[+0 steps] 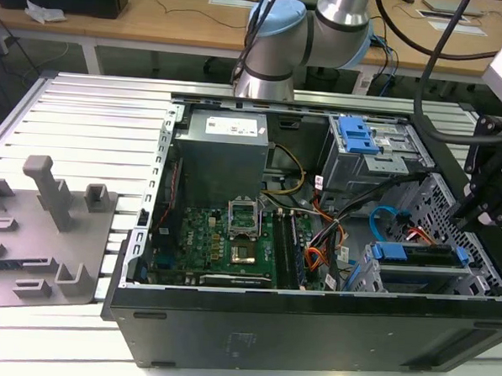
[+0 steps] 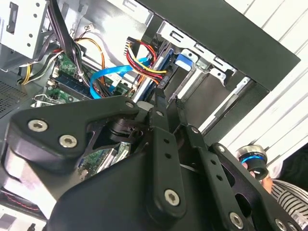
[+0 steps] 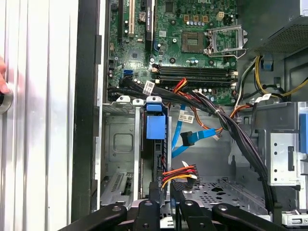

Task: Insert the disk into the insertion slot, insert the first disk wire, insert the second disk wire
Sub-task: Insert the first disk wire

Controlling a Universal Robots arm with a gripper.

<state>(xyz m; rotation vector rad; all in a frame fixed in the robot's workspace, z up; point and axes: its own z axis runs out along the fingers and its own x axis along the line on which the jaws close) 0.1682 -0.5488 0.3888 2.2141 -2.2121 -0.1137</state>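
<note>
The disk (image 3: pixel 155 126) sits edge-on in the insertion slot (image 3: pixel 120 144), label hidden; the edge cuts off a hand (image 3: pixel 2 77)

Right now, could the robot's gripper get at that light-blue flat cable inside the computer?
Likely yes. The gripper is right by the orange and yellow wires, and the light-blue cable hangs loose close by, with nothing covering it.
</note>
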